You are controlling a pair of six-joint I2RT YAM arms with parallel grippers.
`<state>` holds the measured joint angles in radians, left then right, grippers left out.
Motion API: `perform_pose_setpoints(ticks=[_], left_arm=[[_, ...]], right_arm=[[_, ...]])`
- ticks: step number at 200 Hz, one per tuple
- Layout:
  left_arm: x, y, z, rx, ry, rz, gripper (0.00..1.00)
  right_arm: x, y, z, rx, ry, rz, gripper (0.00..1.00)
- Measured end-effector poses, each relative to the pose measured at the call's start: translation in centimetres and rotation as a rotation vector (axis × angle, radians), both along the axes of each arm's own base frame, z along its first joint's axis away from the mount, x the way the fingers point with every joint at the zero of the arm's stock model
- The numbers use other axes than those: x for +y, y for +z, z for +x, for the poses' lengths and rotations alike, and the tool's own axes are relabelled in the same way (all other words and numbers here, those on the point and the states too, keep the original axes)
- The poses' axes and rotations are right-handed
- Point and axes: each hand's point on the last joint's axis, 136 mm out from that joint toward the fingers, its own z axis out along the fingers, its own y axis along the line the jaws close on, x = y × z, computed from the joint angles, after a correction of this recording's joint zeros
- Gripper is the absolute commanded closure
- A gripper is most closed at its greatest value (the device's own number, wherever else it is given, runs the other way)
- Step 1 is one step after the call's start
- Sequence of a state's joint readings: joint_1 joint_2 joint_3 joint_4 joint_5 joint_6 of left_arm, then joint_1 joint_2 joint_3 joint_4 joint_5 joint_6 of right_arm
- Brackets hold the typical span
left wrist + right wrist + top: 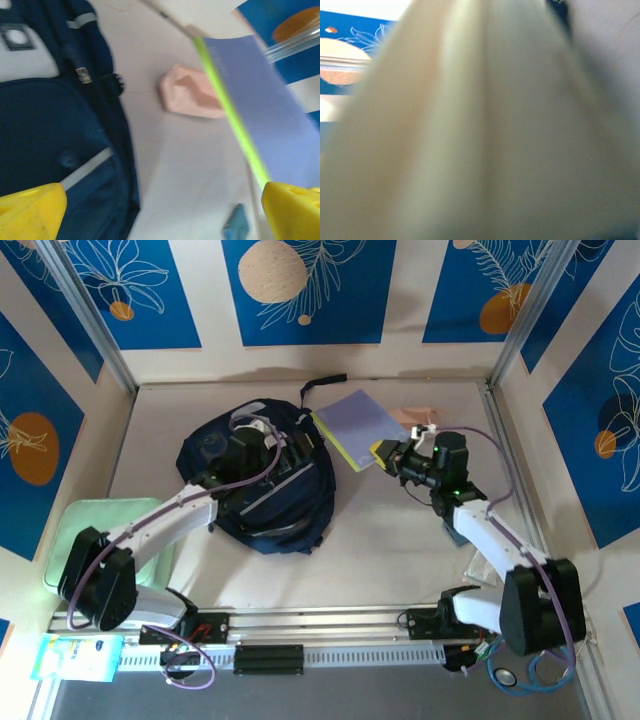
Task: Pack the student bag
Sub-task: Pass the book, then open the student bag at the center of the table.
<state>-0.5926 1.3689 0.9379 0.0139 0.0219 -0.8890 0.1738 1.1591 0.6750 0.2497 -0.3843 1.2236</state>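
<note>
near the front edge of the tabletop (380, 550), a pale green tray (85, 515) lies partly under the left arm; what it carries cannot be told. further in, the left end effector (161, 214) hovers over the upper part of the student bag (265, 500), its yellow fingers (30, 210) spread wide and holding nothing. the navy bag lies slumped on the tabletop, left of centre. to its right, the right end effector (392, 458) is pressed shut on the near corner of a lavender book (352, 423) with a lime spine, held tilted just beside the bag's right edge; cream page edges loom close in the right wrist view. beyond the book a small pink pouch (410, 416) rests on the tabletop near the back wall, apart from the bag.

the step in hand appears to be bringing the book to the bag. the next move likely calls for the left arm to catch the opening and hold it wide while the right swings the book over and angles it into the main compartment. whether the bag's mouth is open, and what lies inside, cannot be made out.
</note>
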Motion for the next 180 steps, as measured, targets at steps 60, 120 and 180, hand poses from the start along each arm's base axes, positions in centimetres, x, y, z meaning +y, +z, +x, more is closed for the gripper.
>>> perform_pose_setpoints(ticks=[60,120,180], left_arm=[[0.9,-5.8,-2.2,0.062,-0.291,0.502,0.08],[-0.2,-11.0,-3.5,0.15,-0.572,0.919,0.35],[0.9,-12.3,-4.0,0.204,-0.631,1.05,0.46]], right_arm=[[-4.6,0.4,-1.5,-0.006,-0.092,-0.197,1.0],[-5.4,-1.2,-2.2,0.062,-0.102,-0.229,1.0],[-5.5,-1.4,-2.2,0.07,-0.107,-0.229,1.0]])
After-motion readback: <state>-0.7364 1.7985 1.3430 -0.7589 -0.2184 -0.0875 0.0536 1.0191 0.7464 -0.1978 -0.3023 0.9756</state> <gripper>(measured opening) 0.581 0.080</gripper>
